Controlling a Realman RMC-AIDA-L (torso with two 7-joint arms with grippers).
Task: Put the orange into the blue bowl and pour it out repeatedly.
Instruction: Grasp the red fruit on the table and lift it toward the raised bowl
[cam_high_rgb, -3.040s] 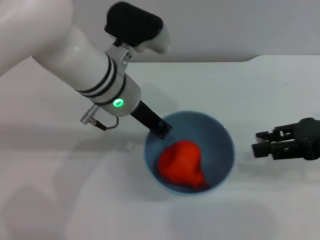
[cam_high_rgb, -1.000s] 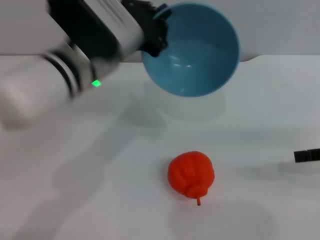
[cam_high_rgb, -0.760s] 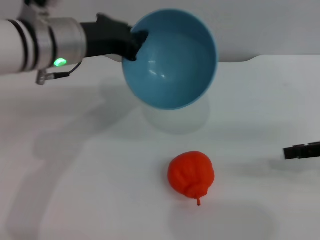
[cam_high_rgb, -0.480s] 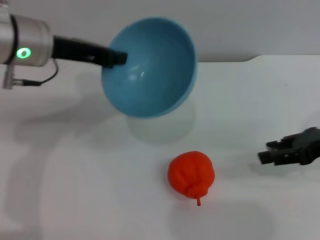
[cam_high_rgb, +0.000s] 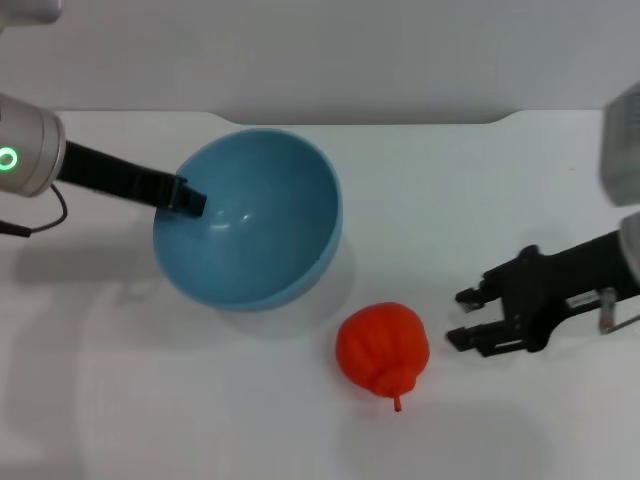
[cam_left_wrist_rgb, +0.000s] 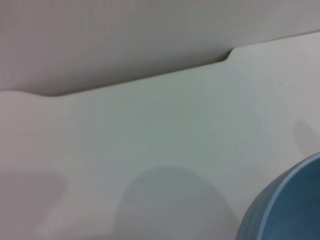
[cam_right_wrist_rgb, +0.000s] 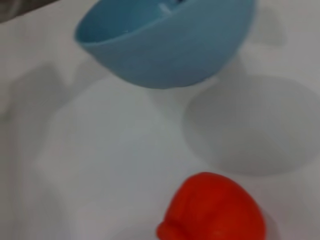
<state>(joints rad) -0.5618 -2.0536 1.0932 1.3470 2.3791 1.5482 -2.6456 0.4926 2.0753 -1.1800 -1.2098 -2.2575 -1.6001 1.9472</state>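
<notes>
The orange (cam_high_rgb: 382, 348) lies on the white table, stem toward the front, also low in the right wrist view (cam_right_wrist_rgb: 212, 210). The blue bowl (cam_high_rgb: 248, 229) hangs tilted just left of and behind it, empty, with my left gripper (cam_high_rgb: 186, 196) shut on its left rim. The bowl's underside (cam_right_wrist_rgb: 165, 42) shows in the right wrist view, and a bit of its wall (cam_left_wrist_rgb: 285, 205) in the left wrist view. My right gripper (cam_high_rgb: 464, 317) is open, level with the orange and a short gap to its right, fingers pointing at it.
The white table (cam_high_rgb: 200, 400) ends at a back edge with a notch (cam_high_rgb: 500, 120) at the right, against a grey wall. The bowl's shadow (cam_right_wrist_rgb: 250, 125) lies on the table beside the orange.
The left arm has swung the empty bowl left and up. The right gripper has come in from the right edge toward the orange. The orange has gone from the bowl to the table.
</notes>
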